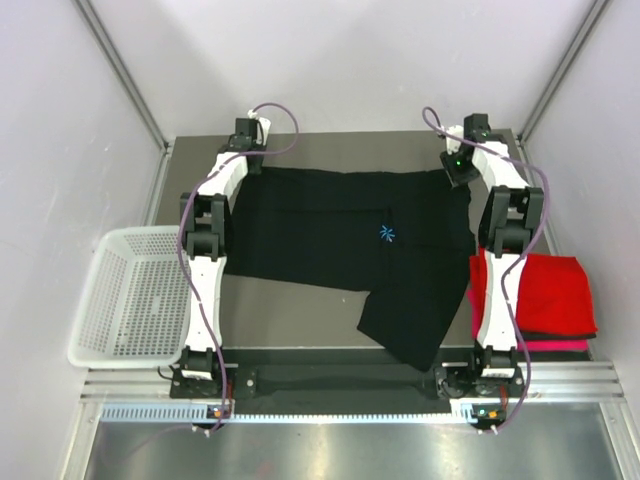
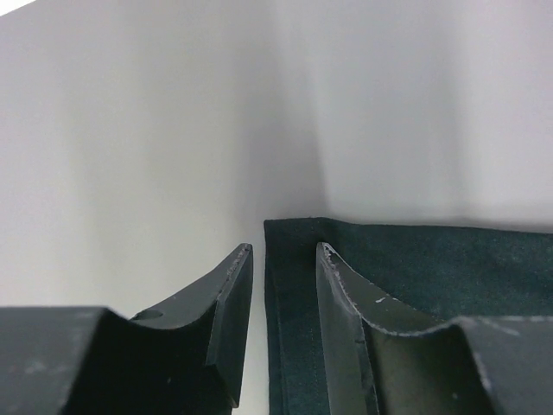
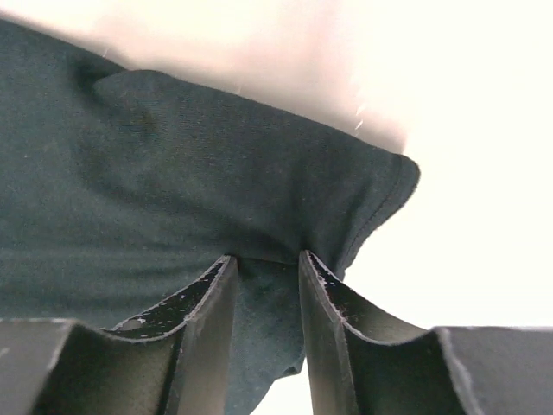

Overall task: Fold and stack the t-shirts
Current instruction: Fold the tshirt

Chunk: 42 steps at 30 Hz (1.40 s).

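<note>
- Top external view: white mesh basket (image 1: 130,295) sits at the left edge of the surface (image 1: 300,320), just outside the left arm.
- Left wrist view: left gripper (image 2: 283,251) is at the far-left corner of the black t-shirt (image 1: 340,240). Jaws are parted with a clear gap. The cloth's edge lies flat under that gap and nothing is pinched.
- Top external view: black t-shirt lies spread across the middle of the surface between the two arms. Its far edge runs straight from one gripper to the other.
- A light-blue mark (image 1: 387,234) faces up right of the shirt's centre.
- One part of the shirt trails towards the near edge, right of centre, and ends close to the right arm's base.
- Right wrist view: right gripper (image 3: 266,258) is at the shirt's far-right corner. Black cloth lies under the gap between the parted jaws and isn't gripped.
- Top external view: folded red t-shirt (image 1: 545,290) lies at the right edge of the surface, partly behind the right arm and just beside the black one.
- Magenta t-shirt (image 1: 560,344) lies under the red one. Only a strip shows along the near side.
</note>
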Tool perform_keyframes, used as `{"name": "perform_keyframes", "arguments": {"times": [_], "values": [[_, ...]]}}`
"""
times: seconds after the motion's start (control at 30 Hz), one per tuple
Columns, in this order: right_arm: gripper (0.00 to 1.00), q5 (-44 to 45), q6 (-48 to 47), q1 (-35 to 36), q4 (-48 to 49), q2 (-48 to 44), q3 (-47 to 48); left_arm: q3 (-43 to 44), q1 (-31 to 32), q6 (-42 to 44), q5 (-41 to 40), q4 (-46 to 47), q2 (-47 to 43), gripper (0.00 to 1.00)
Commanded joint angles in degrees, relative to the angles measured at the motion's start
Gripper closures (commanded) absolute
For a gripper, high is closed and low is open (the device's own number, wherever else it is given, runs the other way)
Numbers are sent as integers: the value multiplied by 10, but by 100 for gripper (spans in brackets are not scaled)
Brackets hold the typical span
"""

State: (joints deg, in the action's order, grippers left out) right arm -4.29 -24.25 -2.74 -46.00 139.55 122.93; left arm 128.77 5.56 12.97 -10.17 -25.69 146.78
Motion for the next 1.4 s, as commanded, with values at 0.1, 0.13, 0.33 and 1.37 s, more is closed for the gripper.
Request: {"name": "perform_keyframes", "arguments": {"times": [0.1, 0.13, 0.33, 1.37], "values": [[62, 77, -19, 6, 35, 75, 69, -1, -17, -28, -34, -17, 24, 61], [62, 74, -20, 7, 35, 74, 70, -4, -17, -32, -32, -14, 18, 62], [59, 19, 10, 2, 121, -52, -48, -106, -17, -62, 4, 74, -94, 48], [50, -106, 93, -72, 79, -44, 29, 8, -88, -219, 237, -3, -24, 51]]}}
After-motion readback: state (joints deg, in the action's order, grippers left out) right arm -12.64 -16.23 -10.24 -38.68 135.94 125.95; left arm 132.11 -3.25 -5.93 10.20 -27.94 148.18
